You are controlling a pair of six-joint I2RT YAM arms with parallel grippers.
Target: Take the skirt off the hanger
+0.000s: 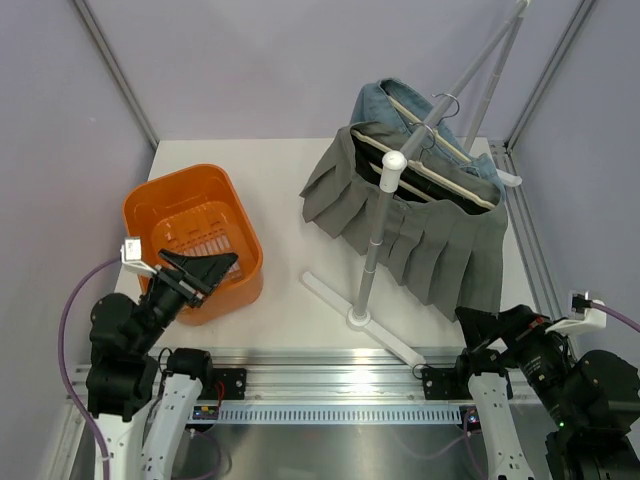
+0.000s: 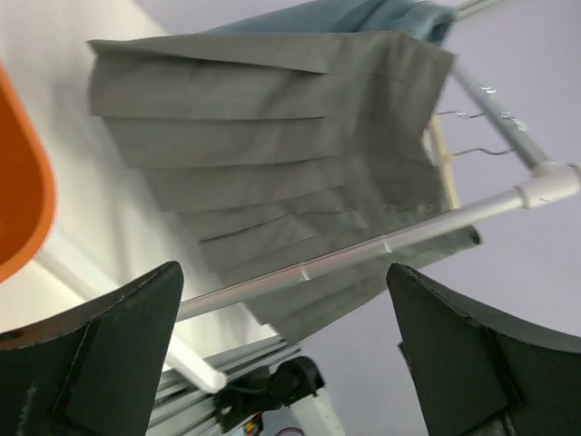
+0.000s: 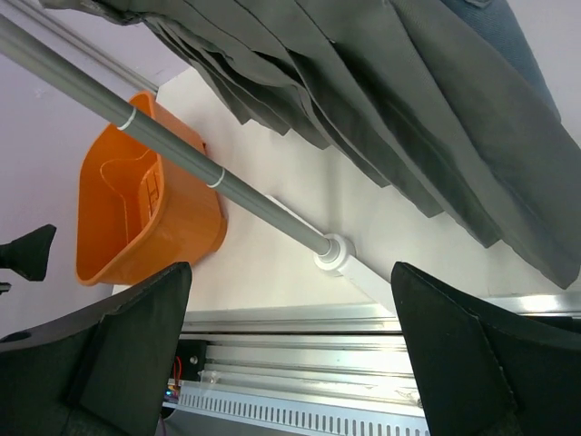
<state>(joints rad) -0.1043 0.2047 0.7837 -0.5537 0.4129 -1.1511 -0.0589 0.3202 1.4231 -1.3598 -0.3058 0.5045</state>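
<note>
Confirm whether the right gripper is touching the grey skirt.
Apart. In the right wrist view the right gripper has its fingers open and low in frame, with white table between them and the skirt hanging above.

**mo_k:** Quick colour check? The skirt (image 1: 440, 250) out at 2 o'clock looks plain grey-olive to me, just pleats, no print.

**rigfan:** Yep, solid khaki-grey all over. The denim piece (image 1: 380, 98) behind it at 1 o'clock is faded blue. The hanger (image 1: 450, 183) is pale cream wood with a silver hook. The rack pole (image 1: 372, 262) is light grey with white joints. The basket (image 1: 178, 177) at 9 o'clock is bright orange, and the bench (image 1: 280, 180) is plain white. The left pincer (image 1: 218, 271) and right pincer (image 3: 290, 268) are both matte black.
</note>
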